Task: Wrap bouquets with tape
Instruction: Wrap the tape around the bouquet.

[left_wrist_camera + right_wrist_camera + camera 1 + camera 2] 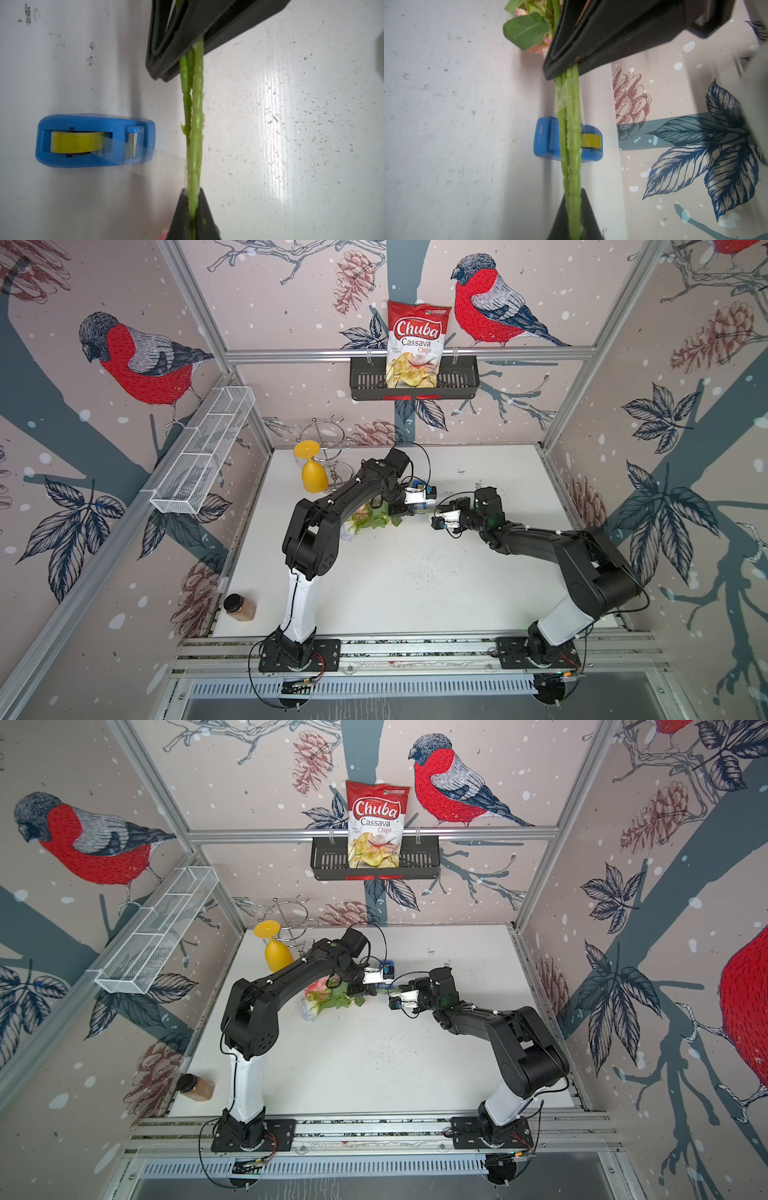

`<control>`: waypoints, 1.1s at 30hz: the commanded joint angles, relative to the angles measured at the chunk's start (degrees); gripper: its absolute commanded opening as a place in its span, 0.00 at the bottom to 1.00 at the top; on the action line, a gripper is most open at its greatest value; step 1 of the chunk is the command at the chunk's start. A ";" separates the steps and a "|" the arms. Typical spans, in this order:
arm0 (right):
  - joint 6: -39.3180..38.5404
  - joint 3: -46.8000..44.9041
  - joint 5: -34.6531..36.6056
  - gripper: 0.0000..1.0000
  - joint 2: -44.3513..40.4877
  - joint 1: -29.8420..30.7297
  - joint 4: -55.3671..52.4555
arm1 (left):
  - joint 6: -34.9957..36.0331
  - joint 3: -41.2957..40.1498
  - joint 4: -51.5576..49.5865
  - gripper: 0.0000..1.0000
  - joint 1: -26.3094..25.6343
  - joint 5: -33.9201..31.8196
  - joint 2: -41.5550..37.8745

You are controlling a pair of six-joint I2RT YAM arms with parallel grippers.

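The bouquet lies left of the table's middle, its pink and white blooms and green leaves partly under my left arm. Its long green stems stretch between my two grippers. My left gripper is shut on the stems near the blooms. My right gripper is closed around the stems further along. The tape, a yellowish roll in a blue dispenser, stands on the table just behind the stems. A clear strip of tape runs from the dispenser to the stems. In both top views the dispenser is mostly hidden by my left wrist.
A yellow goblet hangs upside down on a wire rack at the back left. A spice jar stands by the front left edge. A chips bag sits in a black wall basket, and a white mesh shelf hangs on the left wall.
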 commanded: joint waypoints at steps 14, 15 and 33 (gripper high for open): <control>33.10 -14.43 16.09 0.73 -25.55 5.50 7.79 | -2.18 -10.57 13.25 0.00 -1.97 -10.12 -8.70; 35.40 -15.09 17.17 0.78 -28.65 5.70 6.89 | -2.13 -12.01 14.73 0.00 -2.31 -11.55 -9.49; 51.60 14.45 10.13 0.84 -24.26 -2.29 -33.44 | 5.93 -42.26 63.64 0.00 -10.81 -38.27 -21.62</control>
